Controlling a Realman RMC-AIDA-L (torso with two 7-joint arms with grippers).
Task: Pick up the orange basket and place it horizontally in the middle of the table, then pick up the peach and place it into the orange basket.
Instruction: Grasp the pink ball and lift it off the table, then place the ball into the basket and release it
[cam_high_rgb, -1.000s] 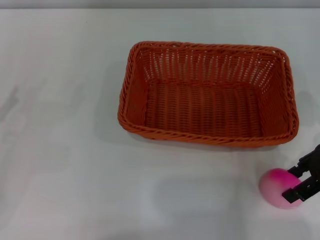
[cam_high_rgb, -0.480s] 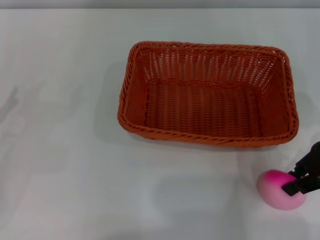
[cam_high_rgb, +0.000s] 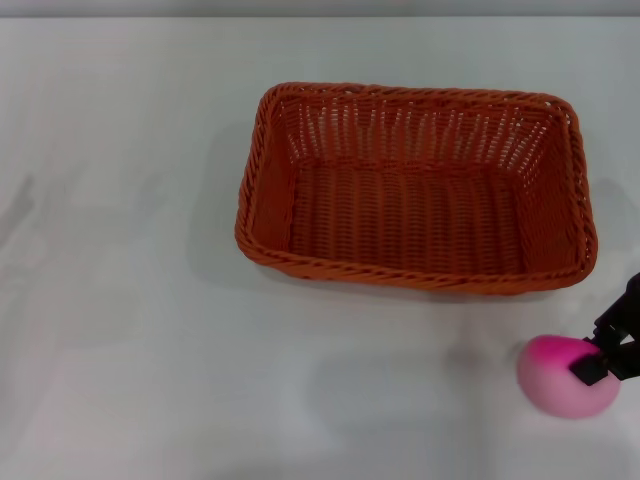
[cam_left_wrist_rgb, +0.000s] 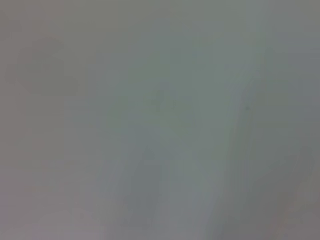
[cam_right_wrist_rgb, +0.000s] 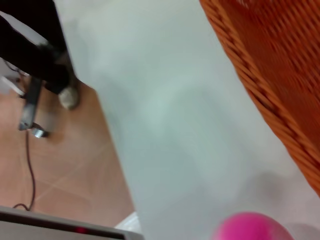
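Orange basket (cam_high_rgb: 416, 187) sits flat, lengthwise across the middle of the table (cam_high_rgb: 130, 300), so step 1 looks done. Peach (cam_high_rgb: 566, 375) is just off the table near the right front edge, just in front of the basket's right corner. Right gripper (cam_high_rgb: 610, 350) holds the peach's right side. Right wrist view adds floor and cable beyond the table edge; left wrist view shows only blank grey, left gripper unseen.

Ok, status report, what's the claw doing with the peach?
Right claw lifting small pink peach. Woven orange basket mid-table, empty. Left claw out of view. Nothing between.
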